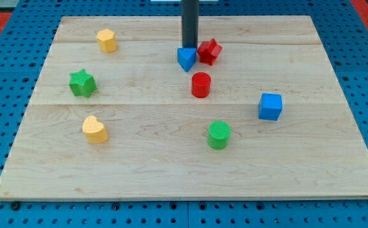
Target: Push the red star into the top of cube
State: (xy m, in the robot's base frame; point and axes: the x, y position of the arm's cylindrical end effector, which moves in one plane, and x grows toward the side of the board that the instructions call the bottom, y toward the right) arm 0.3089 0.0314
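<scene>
Standing upright near the view's top centre, the dark rod point(190, 25) comes down to the wooden board point(171, 177), and its tip point(189, 49) meets the top edge of a blue wedge-shaped block point(185, 59), so the very end is partly hidden behind that block and whether it truly touches cannot be told for sure. The rod is a plain pusher with no jaws, so it holds nothing. The red star point(209, 51) lies just beside the tip, at about three o'clock from it, and it touches or nearly touches the blue wedge on that block's right side. A red cylinder point(201, 85) stands near, at about five o'clock from the tip and just below the star. The blue cube point(270, 106) sits well apart from the star, at about four o'clock from it, toward the view's right. A green cylinder point(219, 135) rests lower down, at about six o'clock from the red cylinder and about eight o'clock from the cube. On the view's left side, a yellow block point(107, 40) of roughly hexagonal shape lies near the top, at about nine o'clock from the tip and well apart from it. A green star point(82, 83) sits below that, at about seven o'clock from the yellow block. A yellow heart-shaped block point(94, 130) lies at about five o'clock from the green star.
</scene>
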